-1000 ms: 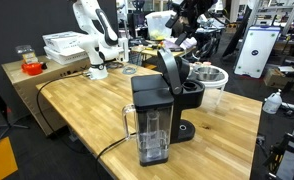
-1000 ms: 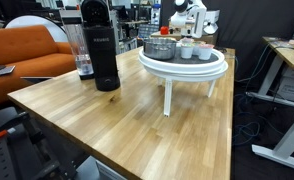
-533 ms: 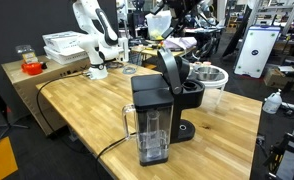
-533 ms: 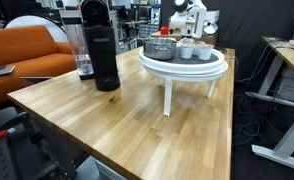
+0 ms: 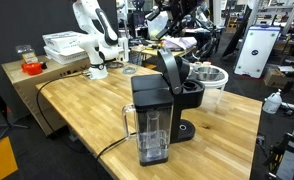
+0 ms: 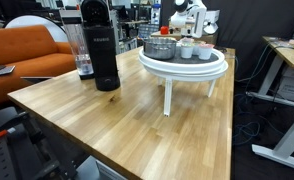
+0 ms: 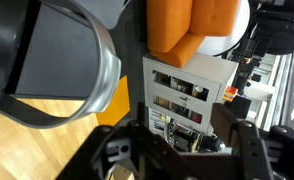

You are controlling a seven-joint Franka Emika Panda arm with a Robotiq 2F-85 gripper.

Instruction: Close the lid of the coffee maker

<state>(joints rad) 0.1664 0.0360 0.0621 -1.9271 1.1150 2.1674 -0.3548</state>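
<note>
The black coffee maker (image 5: 152, 110) stands on the wooden table with its clear water tank in front. Its lid (image 5: 170, 68) is raised, standing up over the brew head. The machine also shows in an exterior view (image 6: 105, 55), with the lid (image 6: 93, 10) on top. My gripper (image 5: 173, 20) hangs high behind and above the machine, apart from the lid. In the wrist view the gripper (image 7: 182, 152) is open and empty. A dark rounded shape with a grey rim (image 7: 57, 70) fills the upper left there.
A round white stand (image 6: 182, 68) with cups and bowls stands on the table (image 6: 137, 120) beside the machine, also visible in an exterior view (image 5: 212, 75). A white arm (image 5: 92, 35) stands at the back. An orange sofa (image 6: 27, 50) is beyond the table.
In the exterior view my gripper has shifted left, nearer above the raised lid. The coffee maker and lid have not moved.
</note>
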